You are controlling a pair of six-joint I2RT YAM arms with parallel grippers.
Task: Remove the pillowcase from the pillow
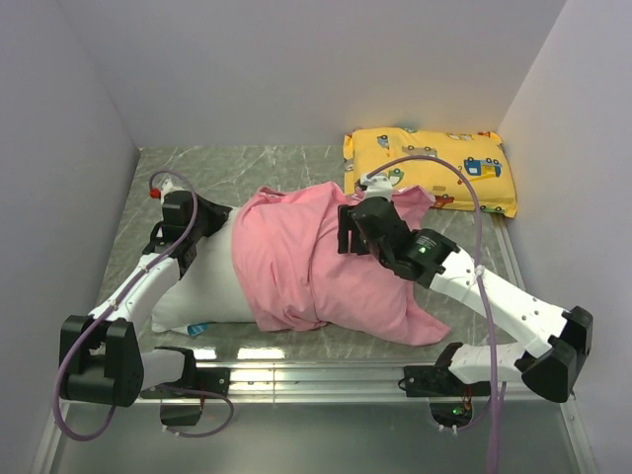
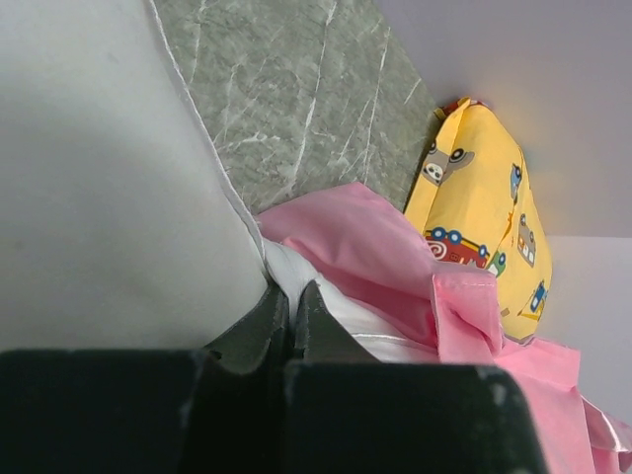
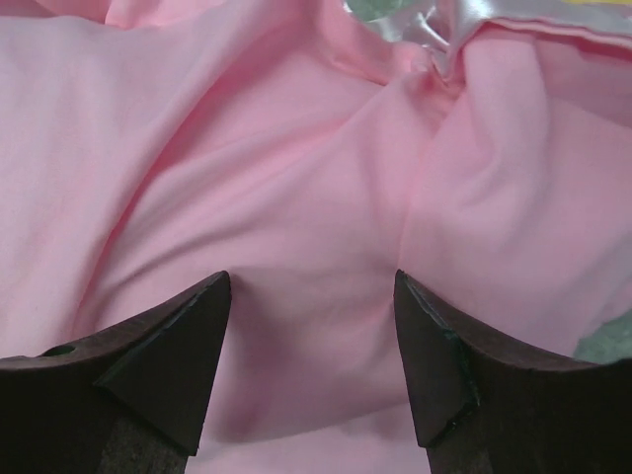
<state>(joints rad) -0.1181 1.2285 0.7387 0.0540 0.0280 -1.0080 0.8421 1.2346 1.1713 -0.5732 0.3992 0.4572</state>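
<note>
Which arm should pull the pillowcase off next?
Right, probably. The right claw is open just above the pink pillowcase, ready to pinch and pull, while the left claw is shut on the white pillow, anchoring it.

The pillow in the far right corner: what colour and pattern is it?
A yellow pillow with cartoon vehicles; top external view.

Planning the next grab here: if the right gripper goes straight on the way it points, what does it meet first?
The pillowcase: its wrinkled pink fabric fills the view just ahead of the right gripper, whose jaws stand open. The pillow probably lies under it, though depth is unclear.
</note>
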